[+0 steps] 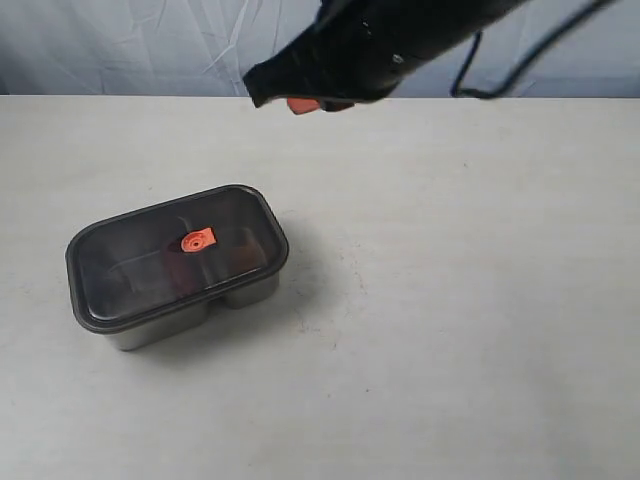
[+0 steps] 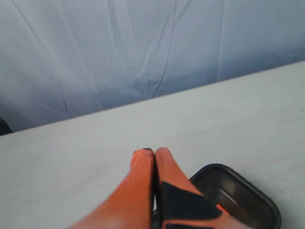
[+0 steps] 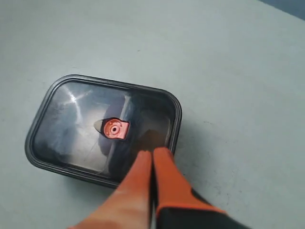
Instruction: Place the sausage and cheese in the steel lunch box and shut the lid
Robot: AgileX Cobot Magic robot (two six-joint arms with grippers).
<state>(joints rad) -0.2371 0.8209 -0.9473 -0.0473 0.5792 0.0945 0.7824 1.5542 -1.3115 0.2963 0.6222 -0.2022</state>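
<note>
On the pale bench (image 1: 470,330), left of centre and nearer the near side: steel lunch box (image 1: 140,335), rigid, slick, probably light; best gripped across the side walls. Seated on it, apparently flush: smoky lid (image 1: 120,265), stiff, pressable at the corners. Over the far side, right end effector (image 3: 152,151) pressed together, empty; left end effector (image 2: 153,151) likewise. Under the lid, dimly red: probably the sausage (image 1: 183,272).

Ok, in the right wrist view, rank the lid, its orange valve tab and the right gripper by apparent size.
1. lid, largest.
2. right gripper, though its nearness to the camera inflates it, so this place is unsure.
3. valve tab, plainly smallest.
</note>
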